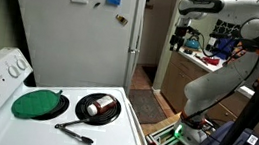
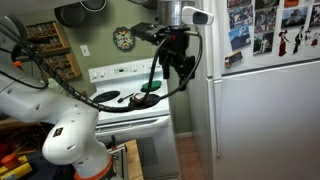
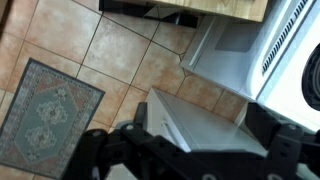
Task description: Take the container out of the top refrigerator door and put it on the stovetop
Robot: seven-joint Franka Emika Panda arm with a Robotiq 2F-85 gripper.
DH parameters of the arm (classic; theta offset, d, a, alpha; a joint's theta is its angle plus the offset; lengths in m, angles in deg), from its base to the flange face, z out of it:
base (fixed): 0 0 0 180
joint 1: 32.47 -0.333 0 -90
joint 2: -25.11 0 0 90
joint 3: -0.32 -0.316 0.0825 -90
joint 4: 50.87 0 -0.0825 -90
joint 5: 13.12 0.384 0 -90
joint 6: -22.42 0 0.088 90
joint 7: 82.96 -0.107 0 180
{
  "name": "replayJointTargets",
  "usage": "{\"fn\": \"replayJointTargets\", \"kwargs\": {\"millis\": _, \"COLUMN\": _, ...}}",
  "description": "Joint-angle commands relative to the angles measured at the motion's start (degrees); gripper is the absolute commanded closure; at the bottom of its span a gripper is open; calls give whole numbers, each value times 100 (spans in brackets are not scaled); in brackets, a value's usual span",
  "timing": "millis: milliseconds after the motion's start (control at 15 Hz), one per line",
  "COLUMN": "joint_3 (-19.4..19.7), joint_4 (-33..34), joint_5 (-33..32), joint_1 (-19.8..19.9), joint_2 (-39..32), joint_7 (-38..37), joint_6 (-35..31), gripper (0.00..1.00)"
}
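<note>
The container is lying on the stovetop. The tall white fridge [image 1: 74, 35] stands behind the stovetop [image 1: 110, 141]. Its top door [image 2: 265, 35], covered in photos, looks shut in an exterior view. My gripper [image 1: 182, 34] hangs in the air in front of the fridge at top-door height, also seen in an exterior view [image 2: 180, 62]. In the wrist view its dark fingers [image 3: 203, 118] are spread apart with nothing between them. Below them is a white-grey box-like edge [image 3: 200, 125] and the tiled floor. The stovetop [image 2: 125, 100] also shows far behind the gripper.
On the stovetop lie a round green disc [image 1: 37, 104], a black burner pan with the container and a dark utensil [image 1: 73, 131]. A patterned rug [image 3: 45, 115] lies on the floor. A cluttered counter [image 1: 212, 58] stands behind the arm.
</note>
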Motion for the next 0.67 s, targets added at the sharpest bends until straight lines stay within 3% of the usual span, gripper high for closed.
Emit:
{"fn": "replayJointTargets", "kwargs": {"millis": 0, "joint_3": -238, "joint_4": 269, "joint_5": 378, "joint_1": -378, "joint_2": -172, "joint_7": 269, "joint_6": -572, "gripper": 0}}
{"fn": "replayJointTargets", "kwargs": {"millis": 133, "joint_3": -352, "joint_4": 416, "joint_5": 510, "joint_1": -513, "joint_2": -334, "joint_7": 310, "joint_6": -1017, "gripper": 0}}
{"fn": "replayJointTargets", "kwargs": {"millis": 200, "joint_3": -366, "joint_4": 253, "joint_5": 382, "joint_1": -381, "joint_2": -127, "joint_7": 131, "joint_6": -765, "gripper": 0}}
{"fn": "replayJointTargets", "kwargs": {"millis": 600, "joint_3": -401, "joint_4": 300, "joint_5": 391, "joint_1": -378, "joint_2": -190, "joint_7": 110, "joint_6": -821, "gripper": 0}}
